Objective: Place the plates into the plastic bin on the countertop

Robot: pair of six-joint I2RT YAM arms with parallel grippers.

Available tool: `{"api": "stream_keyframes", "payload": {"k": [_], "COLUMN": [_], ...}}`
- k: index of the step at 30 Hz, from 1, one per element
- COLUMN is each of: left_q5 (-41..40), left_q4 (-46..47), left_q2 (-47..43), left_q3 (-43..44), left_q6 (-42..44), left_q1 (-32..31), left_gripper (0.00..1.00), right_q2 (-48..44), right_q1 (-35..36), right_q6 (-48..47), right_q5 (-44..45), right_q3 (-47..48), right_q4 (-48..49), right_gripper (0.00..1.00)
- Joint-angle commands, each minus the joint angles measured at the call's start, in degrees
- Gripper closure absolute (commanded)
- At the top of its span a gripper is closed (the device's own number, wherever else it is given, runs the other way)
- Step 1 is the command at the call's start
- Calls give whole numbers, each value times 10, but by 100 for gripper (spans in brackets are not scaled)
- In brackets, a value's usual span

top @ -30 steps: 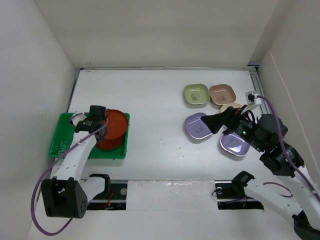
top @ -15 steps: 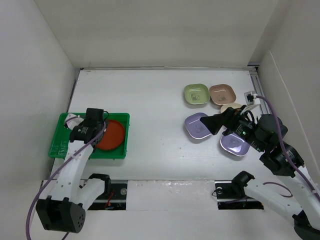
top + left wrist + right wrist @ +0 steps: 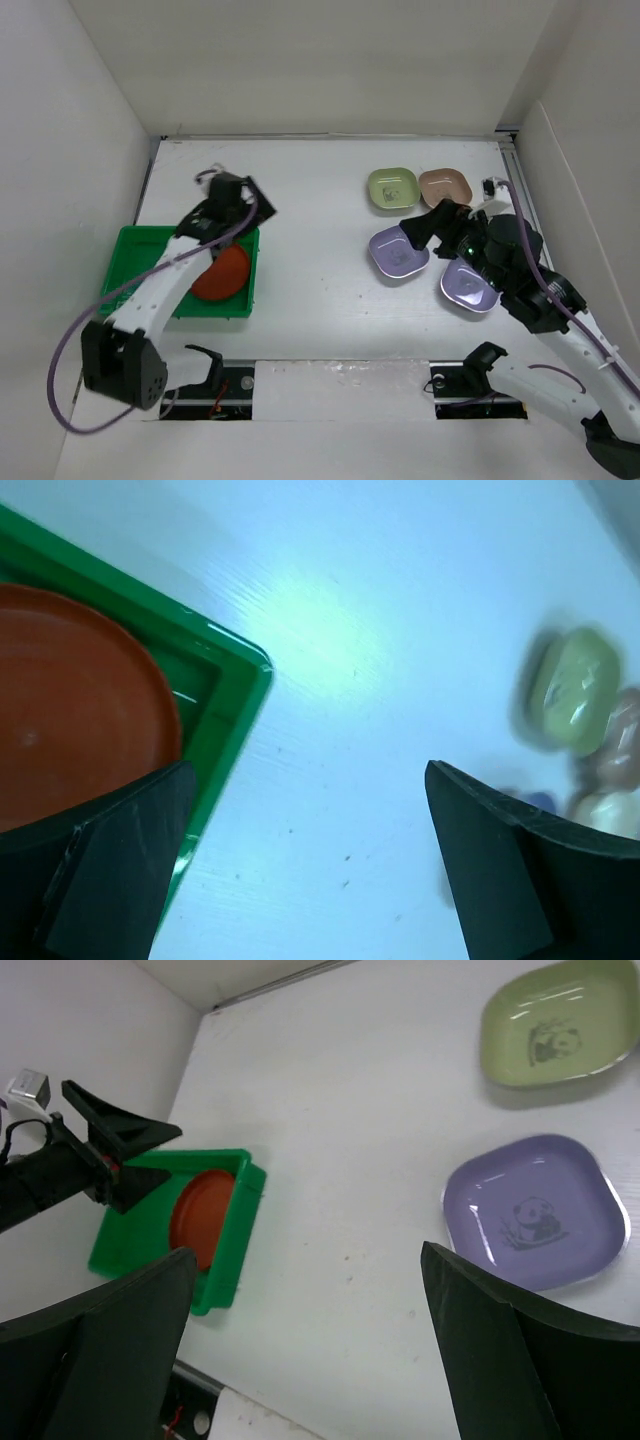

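**Countertop (image 3: 320,170)**: white, walled. Holds the bin at its left edge and the loose plates in its right half.

**Plastic bin (image 3: 130,270)**: green, at the left edge toward the near corner. Not moved since a second ago.

**Reddish-brown plate (image 3: 225,275)**: round, lying in the right part of the bin and touching nothing above it. A second ago it was tilted in the left gripper over this spot. The arm partly covers it in the top view.

**Left gripper (image 3: 250,208)**: fingers apart and empty. It has left the plate and now sits over the bin's far right corner, where the wrist view shows bare countertop between the fingers (image 3: 110,870).

**Right gripper (image 3: 428,232)**: fingers spread wide with nothing between them, as before. It hangs over the far right corner of the lavender plate and has shifted slightly toward the far edge.

**Lavender plate (image 3: 397,253)**: right half of the countertop, unmoved.

**Second lavender plate (image 3: 468,288)**: just near-right of the first, partly under the right arm, unmoved.

**Pale green plate (image 3: 392,189)** and **pinkish-tan plate (image 3: 445,187)**: side by side, nearer the far right corner, unmoved.

**Cream plate (image 3: 600,810)**: a blurred pale shape in the left wrist view. The right arm covers it in the top view.
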Motion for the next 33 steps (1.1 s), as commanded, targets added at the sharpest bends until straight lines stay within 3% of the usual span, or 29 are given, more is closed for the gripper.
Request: {"api": "stream_keyframes", "payload": {"k": [1,5,11,15,18,20,22,28,31,32,33], "left_q5": [-28,-102,-125,-120,-104,-95,-88,-102,-128,-133,-145], "left_q4": [61,-15,-78,-76,-47,-40,-45,-81,-87,-94,-104], "left_q2": [111,298,502,555,574,584,599,613,581,561,549], "left_q3": [107,272,442,466,461,461,467,450,418,397,388], "left_q6": [46,25,5,-8,6,6,13,2,-4,-4,-4], "left_q1": [-196,-319,-381,-386,-386,-386,-386,-386,-386,-386,-386], "left_gripper": [0,0,0,0,6,21,27,81,90,100,100], "right_q2": [-20,-20,-20,-34,-51,-58,-71,-87,-87,-87,-87], "right_q1": [6,6,0,0,0,0,0,0,0,0,0], "right_q6": [21,43,80,80,80,74,68,68,68,68,68], "right_q5": [78,132,225,230,230,218,209,197,192,186,186], "right_q3": [15,53,95,101,101,101,96,78,73,73,73], "right_q4": [-11,-58,-138,-149,-149,-143,-132,-120,-115,-115,-115], "right_gripper": [0,0,0,0,0,0,0,0,0,0,0]}}
